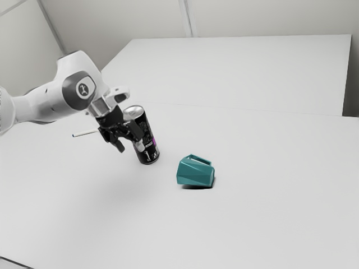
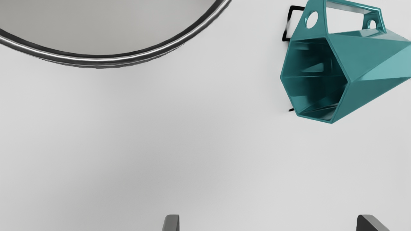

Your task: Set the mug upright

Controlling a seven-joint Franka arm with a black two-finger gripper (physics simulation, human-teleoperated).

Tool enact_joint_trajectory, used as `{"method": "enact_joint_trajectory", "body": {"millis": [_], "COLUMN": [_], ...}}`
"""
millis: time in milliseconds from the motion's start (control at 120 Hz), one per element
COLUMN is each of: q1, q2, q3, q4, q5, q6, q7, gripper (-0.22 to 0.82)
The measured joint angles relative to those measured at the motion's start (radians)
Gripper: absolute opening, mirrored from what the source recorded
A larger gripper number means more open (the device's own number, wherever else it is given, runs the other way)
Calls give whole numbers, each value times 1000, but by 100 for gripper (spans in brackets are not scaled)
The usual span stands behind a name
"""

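Mug (image 1: 195, 172) is on its side on the tabletop (image 1: 252, 224), so not upright. Mouth faces the arm, base points away, handle (image 2: 351, 16) is up along the body. Jaws (image 2: 268, 222) are wide open, nothing held, up above the surface and short of the mug.

Handling, my guess: rigid shell, fairly light, won't give under a squeeze. Glossy facets could slip, and if it's ceramic the rim could chip on a hard drop. Best hold looks like opposite walls near the mouth, or the rim with one finger inside. Then lift the mouth end and pivot over the base edge. Handle is the backup, but the mug could swing from it.

Room: black can (image 1: 148, 139) stands upright right by the hand, on the arm side of the mug, gap between them. That's the main knock risk; go around or over it. Plenty of surface on the mug's other side and toward the camera. Mug sits well in from the tabletop corner at the exterior view's lower left.
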Motion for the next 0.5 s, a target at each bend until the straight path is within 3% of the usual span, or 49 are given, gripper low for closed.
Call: {"method": "enact_joint_trajectory", "body": {"millis": [500], "q1": [-164], "q2": [167], "q3": [0], "q4": [-19], "q5": [-217], "q6": [208], "q7": [13], "gripper": [60]}}
